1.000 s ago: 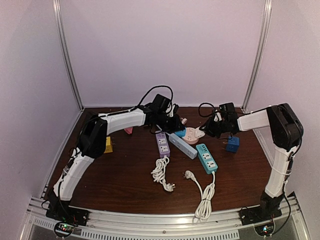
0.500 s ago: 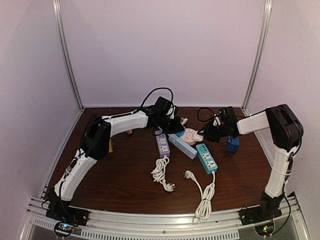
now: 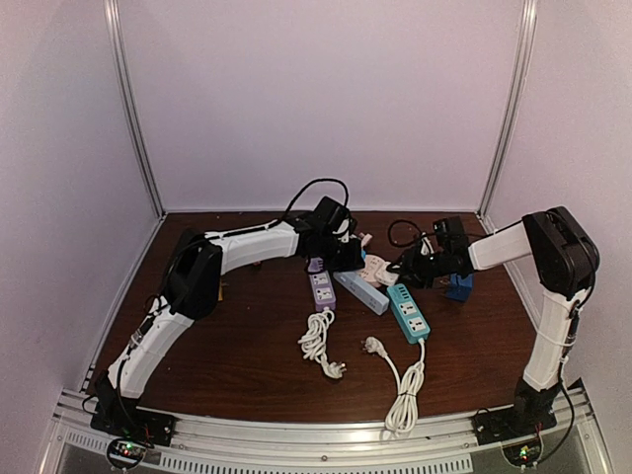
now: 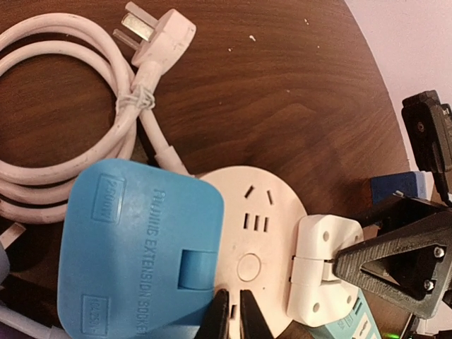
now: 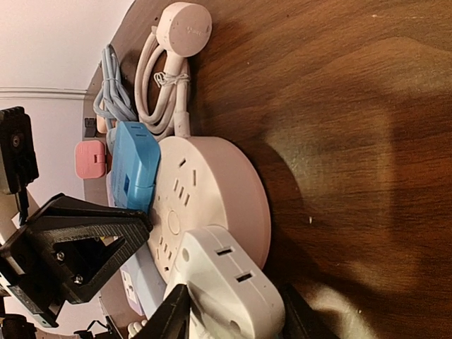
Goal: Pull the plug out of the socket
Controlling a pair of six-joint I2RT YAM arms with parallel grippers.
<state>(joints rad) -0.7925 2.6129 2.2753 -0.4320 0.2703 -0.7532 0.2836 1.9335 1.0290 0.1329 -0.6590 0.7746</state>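
Note:
A round pale pink socket [image 3: 376, 269] lies at the back middle of the table. It shows in the left wrist view [image 4: 258, 229] and the right wrist view [image 5: 212, 187]. A white plug [image 5: 226, 286] and a blue plug block [image 4: 134, 247] sit in its face. My right gripper [image 5: 233, 318] is closing on the white plug [image 4: 323, 268], one finger on each side. My left gripper [image 4: 232, 318] is shut, its tips resting on the socket's face beside the blue block. In the top view the left gripper [image 3: 348, 257] and the right gripper [image 3: 400, 269] flank the socket.
A purple strip [image 3: 321, 286], a light blue strip [image 3: 360, 288] and a teal strip [image 3: 408, 312] lie in front of the socket, with white cords [image 3: 318, 344] trailing forward. A blue block [image 3: 458, 284] sits at the right. The socket's coiled cord [image 4: 85, 106] lies behind it.
My left gripper has moved down onto the round socket. My right gripper has opened wider and is now closing on the white plug.

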